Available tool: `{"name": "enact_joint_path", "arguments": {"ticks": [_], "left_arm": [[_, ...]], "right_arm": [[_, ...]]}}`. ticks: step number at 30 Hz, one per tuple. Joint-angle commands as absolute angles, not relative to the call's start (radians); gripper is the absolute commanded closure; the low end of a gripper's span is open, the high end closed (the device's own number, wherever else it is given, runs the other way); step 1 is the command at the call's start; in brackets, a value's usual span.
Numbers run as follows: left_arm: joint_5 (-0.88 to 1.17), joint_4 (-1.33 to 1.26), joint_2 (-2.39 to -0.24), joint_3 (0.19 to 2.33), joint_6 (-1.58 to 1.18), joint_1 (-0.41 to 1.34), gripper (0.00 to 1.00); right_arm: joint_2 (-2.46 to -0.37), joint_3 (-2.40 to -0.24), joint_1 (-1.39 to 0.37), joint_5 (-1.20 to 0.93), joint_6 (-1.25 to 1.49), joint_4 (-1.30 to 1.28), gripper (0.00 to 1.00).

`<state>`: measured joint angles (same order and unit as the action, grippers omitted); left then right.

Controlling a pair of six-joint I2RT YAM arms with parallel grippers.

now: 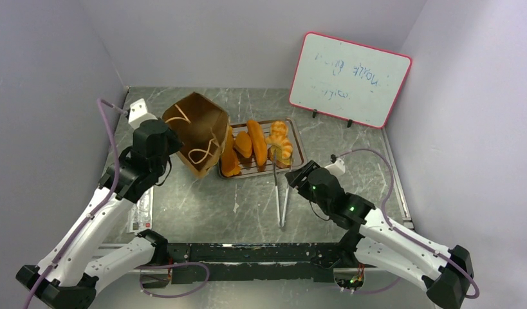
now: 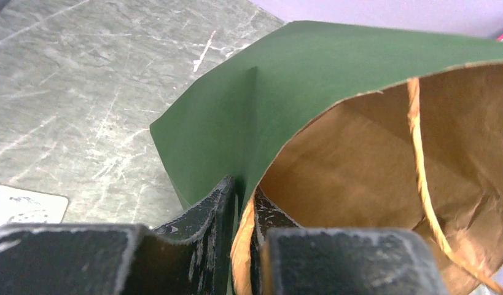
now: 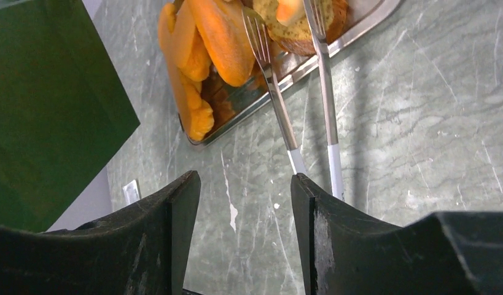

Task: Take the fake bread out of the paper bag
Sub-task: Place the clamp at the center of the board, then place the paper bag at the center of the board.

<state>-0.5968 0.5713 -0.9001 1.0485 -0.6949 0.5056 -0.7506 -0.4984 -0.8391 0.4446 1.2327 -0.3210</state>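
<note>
The paper bag (image 1: 197, 122) is tipped at the back left, its brown inside and tan cord handles facing up. My left gripper (image 1: 174, 145) is shut on its near rim; in the left wrist view the fingers (image 2: 221, 203) pinch the green wall (image 2: 236, 110) with a cord against it. The part of the bag's inside (image 2: 359, 166) that I see holds no bread. The fake bread (image 1: 255, 141), long loaves, an oval roll and a bun, lies on the silver tray (image 1: 298, 147). My right gripper (image 1: 298, 180) is open and empty, near the tray's front right corner.
Metal tongs (image 1: 280, 196) lie on the table with their tips on the tray's bun; they also show in the right wrist view (image 3: 279, 117). A white card (image 1: 139, 215) lies at the left. A whiteboard (image 1: 351, 80) stands at the back right. Walls enclose three sides.
</note>
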Motion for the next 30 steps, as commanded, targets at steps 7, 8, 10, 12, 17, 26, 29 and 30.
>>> {"name": "enact_joint_path", "arguments": {"ticks": [7, 8, 10, 12, 17, 26, 29, 30], "left_arm": [[-0.606, 0.623, -0.878, 1.073, -0.96, 0.476, 0.93], [-0.602, 0.633, -0.875, 1.069, -0.99, 0.474, 0.93], [-0.591, 0.632, -0.862, 1.05, -1.041, 0.471, 0.93], [-0.58, 0.626, -0.845, 1.036, -1.082, 0.467, 0.93], [-0.57, 0.668, -0.839, 1.038, -1.156, 0.457, 0.93], [-0.528, 0.726, -0.821, 1.009, -1.252, 0.453, 0.93], [-0.516, 0.751, -0.829, 1.016, -1.259, 0.452, 0.93], [-0.514, 0.762, -0.835, 1.023, -1.259, 0.452, 0.93]], "right_arm": [[-0.779, -0.546, -0.844, 0.466, 1.132, -0.329, 0.44], [-0.791, -0.557, -0.846, 0.467, 1.114, -0.329, 0.44], [-0.813, -0.581, -0.856, 0.479, 1.081, -0.332, 0.44], [-0.834, -0.604, -0.867, 0.49, 1.053, -0.331, 0.44], [-0.884, -0.65, -0.892, 0.482, 0.996, -0.314, 0.44], [-1.036, -0.809, -0.937, 0.385, 0.851, -0.214, 0.44], [-1.111, -0.887, -0.966, 0.357, 0.813, -0.183, 0.44], [-1.134, -0.914, -0.977, 0.354, 0.803, -0.173, 0.44]]}}
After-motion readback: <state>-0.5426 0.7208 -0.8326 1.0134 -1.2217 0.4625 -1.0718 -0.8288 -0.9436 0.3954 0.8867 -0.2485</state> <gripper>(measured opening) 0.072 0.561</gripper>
